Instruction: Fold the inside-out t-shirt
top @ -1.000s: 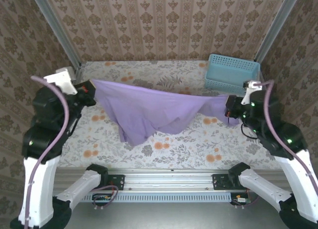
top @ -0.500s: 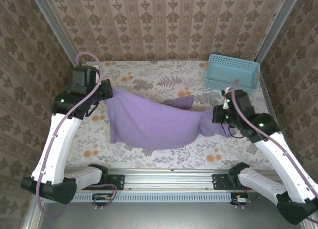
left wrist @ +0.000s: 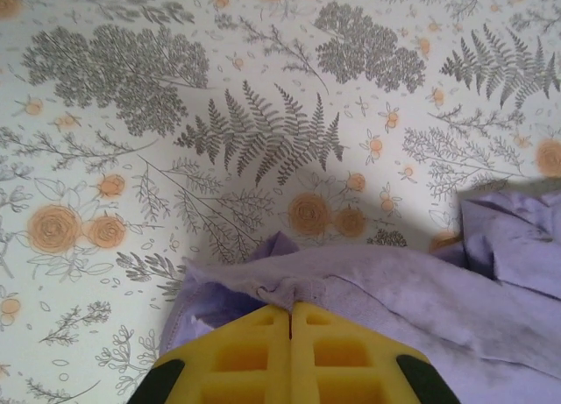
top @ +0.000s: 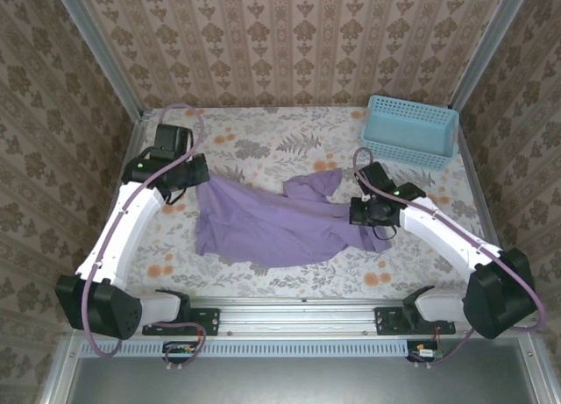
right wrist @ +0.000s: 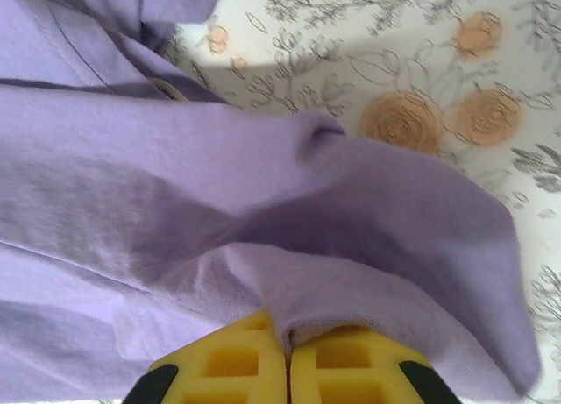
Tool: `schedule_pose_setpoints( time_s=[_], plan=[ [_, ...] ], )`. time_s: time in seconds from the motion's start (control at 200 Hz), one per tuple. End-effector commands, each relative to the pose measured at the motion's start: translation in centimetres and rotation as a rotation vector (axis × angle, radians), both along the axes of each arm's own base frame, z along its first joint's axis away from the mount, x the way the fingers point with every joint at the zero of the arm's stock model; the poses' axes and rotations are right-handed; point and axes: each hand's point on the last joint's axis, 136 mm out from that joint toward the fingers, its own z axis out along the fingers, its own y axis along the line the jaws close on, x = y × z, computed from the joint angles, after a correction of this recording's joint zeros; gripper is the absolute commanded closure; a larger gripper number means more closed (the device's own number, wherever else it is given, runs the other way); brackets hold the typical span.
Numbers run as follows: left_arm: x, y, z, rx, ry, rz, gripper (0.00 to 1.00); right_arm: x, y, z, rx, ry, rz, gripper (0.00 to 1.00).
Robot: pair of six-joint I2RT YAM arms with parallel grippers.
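Note:
The lavender inside-out t-shirt lies rumpled across the middle of the flowered table, with a bunched fold sticking up near its far right part. My left gripper is at the shirt's far left corner, well above the table, its yellow jaws shut on a pinch of the cloth. My right gripper is at the shirt's right end, its yellow jaws closed on a folded hem of the cloth. Purple fabric spreads away from the right fingers.
A light blue basket stands at the back right corner of the table. The flowered tablecloth stretches bare beyond the shirt toward the back wall. Patterned walls close in on both sides and behind.
Both arms have swung forward and down, lowering the shirt from hanging stretched in the air onto the table, where it now lies slack. The grippers came closer together.

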Motion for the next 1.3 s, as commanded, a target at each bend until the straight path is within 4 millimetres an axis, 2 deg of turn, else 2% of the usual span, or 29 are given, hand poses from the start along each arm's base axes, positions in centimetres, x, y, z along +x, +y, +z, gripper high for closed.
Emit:
schedule_pose_setpoints(
  time_s=[0.0,0.05,0.095,0.165,0.225,0.36,0.54,0.705,0.86,1.04,1.1,1.175,1.295],
  plan=[
    [0.5,-0.1,-0.5,-0.027,-0.013,0.011,1.0,1.0,2.7,0.8,0.097,-0.051,0.059,0.81],
    [0.5,0.1,-1.6,-0.016,0.01,0.021,1.0,0.6,3.3,0.4,0.105,-0.043,0.08,0.72],
    [0.6,0.4,-2.4,-0.013,0.028,0.031,1.0,0.2,2.9,0.3,0.095,-0.041,0.072,0.65],
    [0.8,0.8,-3.7,-0.012,0.056,0.048,1.0,-0.5,1.2,0.4,0.038,-0.07,0.033,0.51],
    [0.9,1.3,-4.7,-0.01,0.08,0.068,1.0,-1.2,-0.9,0.9,-0.025,-0.104,-0.012,0.45],
    [1.4,1.9,-6.1,-0.022,0.105,0.098,1.0,-3.4,-4.1,0.7,-0.119,-0.106,-0.078,0.41],
    [1.7,2.0,-6.6,-0.023,0.111,0.109,1.0,-5.5,-5.7,-3.3,-0.171,0.002,-0.172,0.36],
    [1.4,2.7,-6.9,-0.017,0.115,0.141,1.0,-5.5,-6.8,-6.0,-0.249,0.06,-0.243,0.36],
    [0.8,4.5,-6.5,-0.034,0.092,0.212,1.0,-4.9,-7.7,-6.5,-0.337,0.105,-0.279,0.38],
    [-0.6,8.5,-5.7,-0.061,0.049,0.352,1.0,-4.8,-9.2,-6.0,-0.417,0.108,-0.334,0.44],
    [-1.0,9.6,-5.3,-0.066,0.036,0.387,1.0,-4.8,-9.6,-5.7,-0.423,0.102,-0.357,0.49],
    [-1.5,10.6,-5.2,-0.066,0.033,0.422,1.0,-4.9,-10.0,-5.4,-0.422,0.092,-0.38,0.54],
    [-1.8,11.0,-4.9,-0.076,0.021,0.438,1.0,-4.9,-10.5,-4.4,-0.407,0.067,-0.407,0.61]
  ],
)
